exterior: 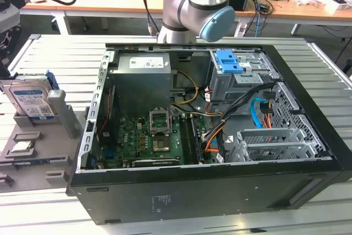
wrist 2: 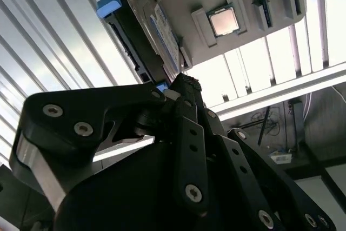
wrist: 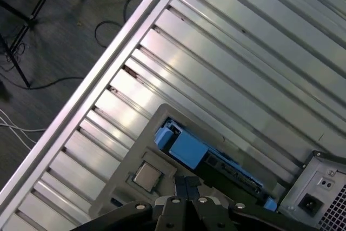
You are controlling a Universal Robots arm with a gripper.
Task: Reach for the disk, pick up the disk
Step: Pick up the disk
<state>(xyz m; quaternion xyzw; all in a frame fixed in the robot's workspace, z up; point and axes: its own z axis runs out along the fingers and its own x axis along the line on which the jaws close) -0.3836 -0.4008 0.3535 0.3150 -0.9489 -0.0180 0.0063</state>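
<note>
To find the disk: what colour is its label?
White and blue disk label, best in exterior view.

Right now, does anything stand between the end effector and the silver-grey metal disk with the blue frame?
Nothing visible does. In the first wrist view the end effector is close to the blue-framed silver-grey metal disk in its grey holder.

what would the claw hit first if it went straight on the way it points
Probably the rectangular silver-grey metal disk with blue plastic rails, straight ahead of the claw, though depth is unclear.
</note>
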